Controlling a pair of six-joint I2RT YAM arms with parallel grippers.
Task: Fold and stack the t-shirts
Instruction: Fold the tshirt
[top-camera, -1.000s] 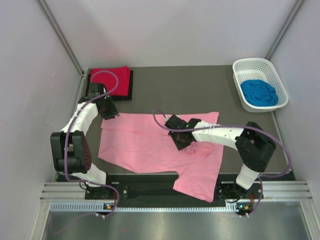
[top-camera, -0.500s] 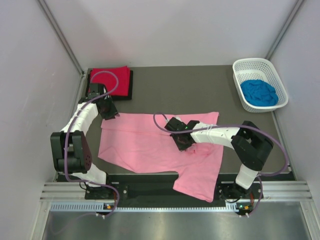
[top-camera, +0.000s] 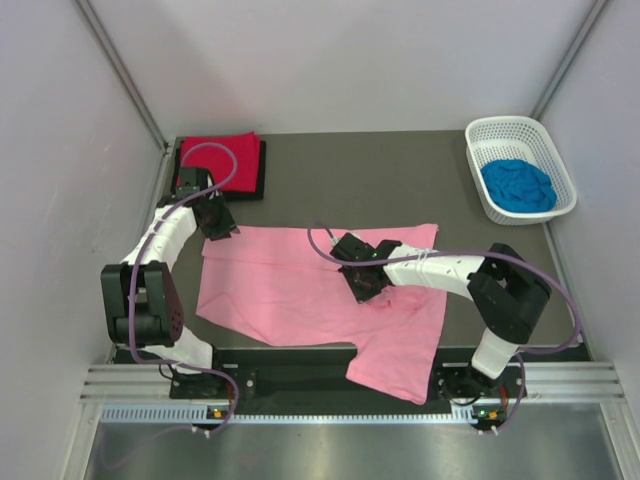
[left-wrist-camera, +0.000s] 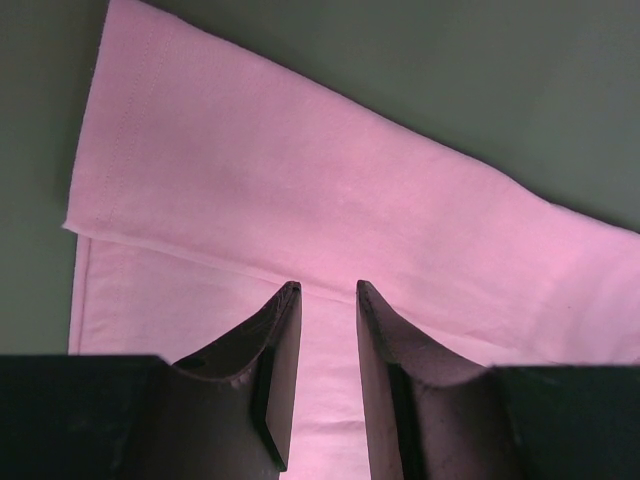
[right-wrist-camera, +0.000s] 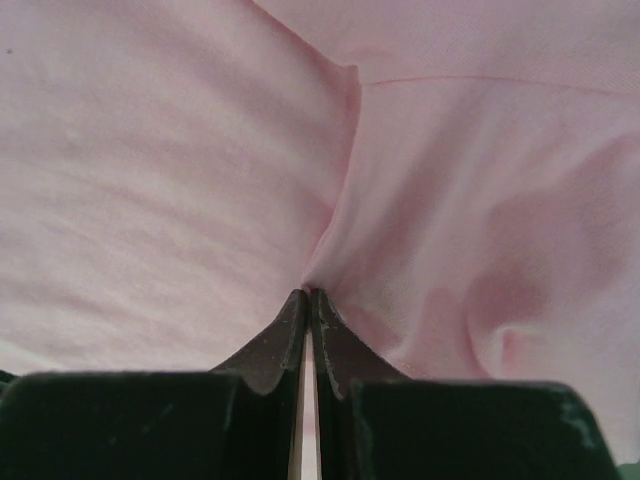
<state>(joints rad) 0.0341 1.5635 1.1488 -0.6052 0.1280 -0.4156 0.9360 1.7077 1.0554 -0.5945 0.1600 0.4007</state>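
Lying beyond the pink shirt (top-camera: 290, 285): red shirt (top-camera: 225, 160) left, basket (top-camera: 505, 122) right.

The left arm (top-camera: 165, 237) and right arm (top-camera: 440, 268) had white plastic shells over chunky black joints. A thin purple cable (top-camera: 207, 144) looped along each. Their fingers (left-wrist-camera: 278, 350) were dark and tapered.

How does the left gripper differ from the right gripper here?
The left gripper is open, with a gap between its fingers; the right gripper is shut. The left gripper grips nothing; the right gripper pinches a fold of the pink t-shirt. The left gripper is at the shirt's far left corner; the right gripper is nearer its middle. Both are over the same shirt.
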